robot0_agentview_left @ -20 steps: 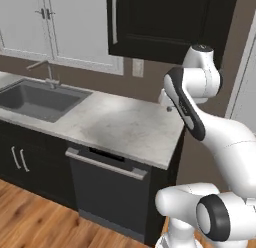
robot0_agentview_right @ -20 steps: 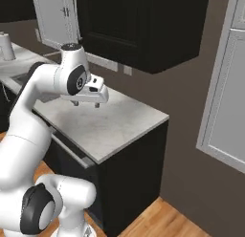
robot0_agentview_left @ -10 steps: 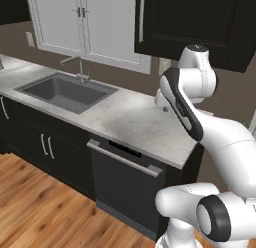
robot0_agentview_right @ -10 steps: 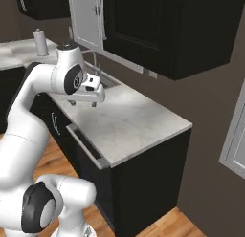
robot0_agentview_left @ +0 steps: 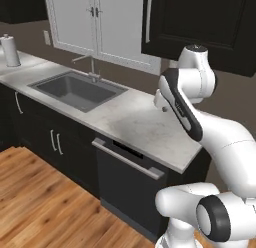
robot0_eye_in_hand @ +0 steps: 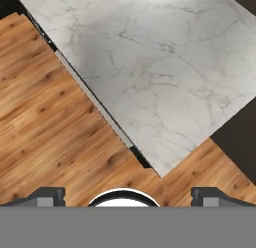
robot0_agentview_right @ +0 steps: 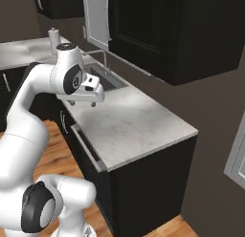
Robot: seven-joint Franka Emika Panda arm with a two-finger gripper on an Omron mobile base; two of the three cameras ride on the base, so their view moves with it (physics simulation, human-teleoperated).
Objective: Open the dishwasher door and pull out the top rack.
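Note:
The dishwasher door point(robot0_agentview_left: 127, 192) is a wide black panel under the marble counter point(robot0_agentview_left: 135, 117), standing shut. Its long silver bar handle point(robot0_agentview_left: 127, 159) runs along the top edge. From the right base view I see the door point(robot0_agentview_right: 93, 176) nearly edge-on, with the handle point(robot0_agentview_right: 86, 147) sticking out into the room. My gripper point(robot0_agentview_right: 82, 103) hangs open above the counter, well above the handle and holding nothing. Looking straight down, the hand view shows the handle point(robot0_eye_in_hand: 95, 99) as a grey strip between counter and wood floor, with the gripper point(robot0_eye_in_hand: 128, 196) wide apart. The top rack is hidden behind the door.
A steel sink point(robot0_agentview_left: 75, 89) with a faucet point(robot0_agentview_left: 91, 67) lies left of the dishwasher, and a paper towel roll point(robot0_agentview_left: 9, 49) stands at the far left. Black base cabinets point(robot0_agentview_left: 45, 137) continue left. Dark upper cabinets point(robot0_agentview_right: 158, 30) hang overhead. The counter ends just right of the dishwasher.
The whole picture has shifted in both base views, so the base has driven; sink and dishwasher now sit further right in the left view. The arm keeps the same pose, gripper still open.

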